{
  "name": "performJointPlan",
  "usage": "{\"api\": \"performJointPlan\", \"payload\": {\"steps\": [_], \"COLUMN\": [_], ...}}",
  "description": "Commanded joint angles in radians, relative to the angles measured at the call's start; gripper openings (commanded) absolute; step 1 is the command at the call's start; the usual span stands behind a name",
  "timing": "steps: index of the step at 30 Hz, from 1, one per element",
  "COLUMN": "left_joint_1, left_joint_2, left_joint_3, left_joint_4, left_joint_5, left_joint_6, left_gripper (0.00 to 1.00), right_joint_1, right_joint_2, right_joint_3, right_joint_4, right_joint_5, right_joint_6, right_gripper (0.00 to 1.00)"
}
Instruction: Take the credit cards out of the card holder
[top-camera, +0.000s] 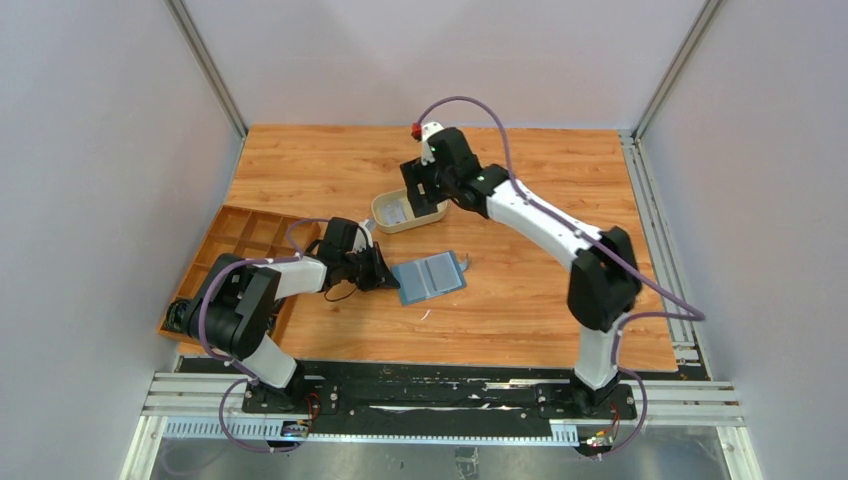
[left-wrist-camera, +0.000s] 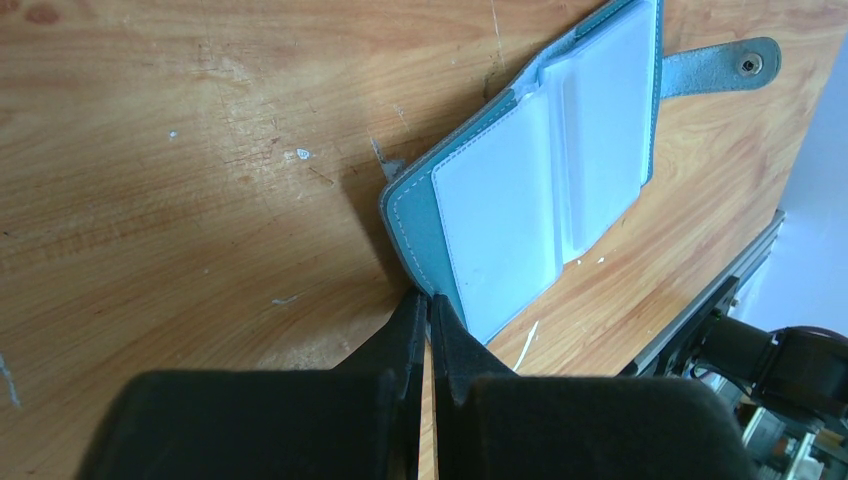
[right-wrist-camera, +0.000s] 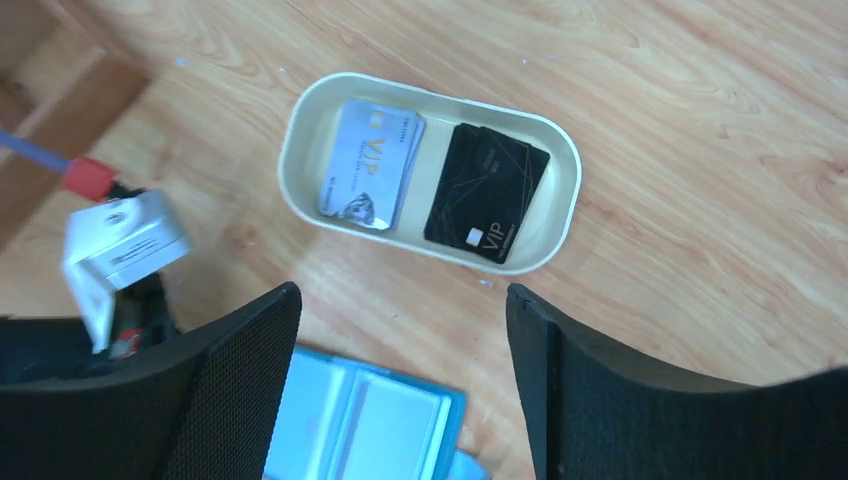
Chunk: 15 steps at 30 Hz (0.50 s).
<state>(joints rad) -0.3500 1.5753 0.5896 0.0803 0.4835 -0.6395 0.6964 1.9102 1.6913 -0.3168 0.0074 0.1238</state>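
The teal card holder (top-camera: 430, 277) lies open on the wooden table, its snap tab (left-wrist-camera: 722, 68) pointing away from my left gripper. Its pale pockets (left-wrist-camera: 545, 170) face up; I cannot tell whether cards are inside. My left gripper (top-camera: 385, 272) is shut on the holder's near edge (left-wrist-camera: 428, 298). My right gripper (top-camera: 420, 195) is open and empty above the beige oval tray (top-camera: 432, 214). In the right wrist view the tray (right-wrist-camera: 300, 130) holds a pale silver credit card (right-wrist-camera: 368, 165) and a black card (right-wrist-camera: 487, 195). The holder (right-wrist-camera: 370, 420) shows below, between the open fingers.
A brown wooden box with compartments (top-camera: 240, 240) sits at the table's left edge, beside my left arm. Grey walls enclose the table on three sides. A metal rail (left-wrist-camera: 700, 310) runs along the near edge.
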Motion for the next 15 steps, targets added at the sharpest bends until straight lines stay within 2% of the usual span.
{"api": "performJointPlan", "payload": {"steps": [1,4,7,15], "left_joint_1": [0.005,0.005,0.005,0.005], "left_joint_2": [0.033,0.027,0.030,0.037], "left_joint_3": [-0.041,-0.040,-0.036,-0.040], "left_joint_4": [-0.164,-0.175,-0.181,-0.177], "left_joint_5": [-0.174,-0.182,-0.186,-0.187], "left_joint_6": [0.058,0.063,0.066,0.064], "left_gripper": [0.00,0.00,0.00,0.00], "right_joint_1": [0.010,0.012,0.012,0.011], "right_joint_2": [-0.112,-0.220,-0.304,-0.314], "right_joint_3": [-0.258,-0.483,-0.659,-0.756], "right_joint_4": [0.018,0.089,0.198,0.302], "right_joint_5": [-0.104,-0.155,-0.167,-0.234], "right_joint_6": [0.087,0.150,0.188,0.231], "right_gripper": [0.76,0.72,0.72,0.70]}}
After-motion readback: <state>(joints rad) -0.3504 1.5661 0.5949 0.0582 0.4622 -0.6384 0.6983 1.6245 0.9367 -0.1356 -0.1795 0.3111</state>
